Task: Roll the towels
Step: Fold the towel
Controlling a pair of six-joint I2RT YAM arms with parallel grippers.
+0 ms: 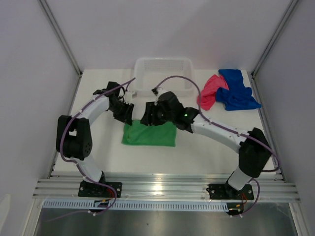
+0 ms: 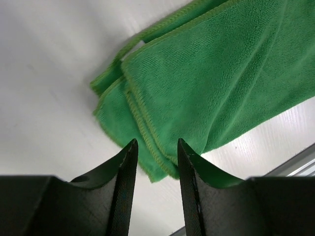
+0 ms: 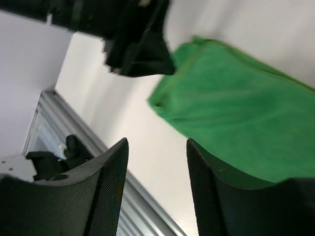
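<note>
Two tools apart, empty: left tool (image 2: 156, 143), right tool (image 3: 157, 143), above folded green towel (image 1: 149, 133).

Basket (image 1: 167, 73) blocks the far side beyond green towel (image 1: 150, 135)

A lab test booth: bare white walls (image 1: 162, 29), white table (image 1: 197, 157), aluminium mounting rail (image 1: 167, 189).

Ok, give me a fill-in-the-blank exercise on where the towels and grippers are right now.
1. The flat, folded towel is coloured ____.
2. The pink towel and the blue towel lie at the far ____ corner of the table.
3. The left gripper and the right gripper both stand ____, holding nothing.
Missing words: green; right; open.
</note>
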